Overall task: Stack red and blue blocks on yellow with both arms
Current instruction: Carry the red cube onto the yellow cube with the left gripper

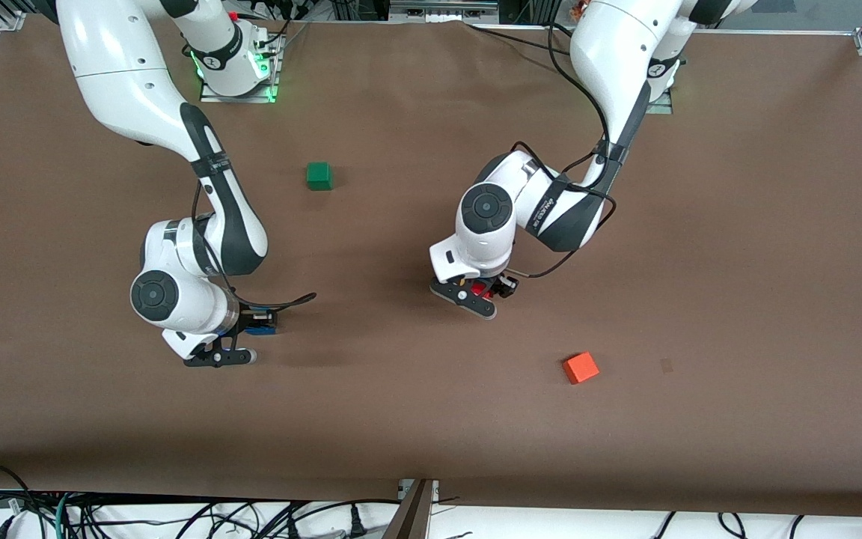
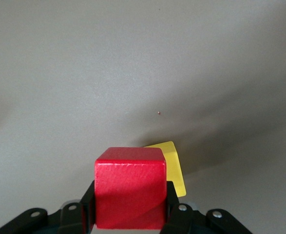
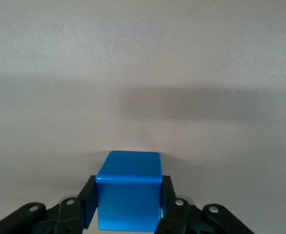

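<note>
My left gripper (image 1: 485,293) is shut on the deep red block (image 1: 480,288), near the middle of the table. In the left wrist view the red block (image 2: 130,187) sits between the black fingers (image 2: 176,207), and the yellow cube (image 2: 175,163) lies on the table just past it, partly covered by it. The yellow cube is hidden under the left hand in the front view. My right gripper (image 1: 255,329) is shut on the blue block (image 1: 260,328), toward the right arm's end. The right wrist view shows the blue block (image 3: 129,197) clamped, low over bare table.
A green cube (image 1: 319,176) lies nearer the robot bases, between the two arms. An orange-red cube (image 1: 581,367) lies nearer the front camera than the left gripper, toward the left arm's end. The brown table (image 1: 738,262) stretches wide around them.
</note>
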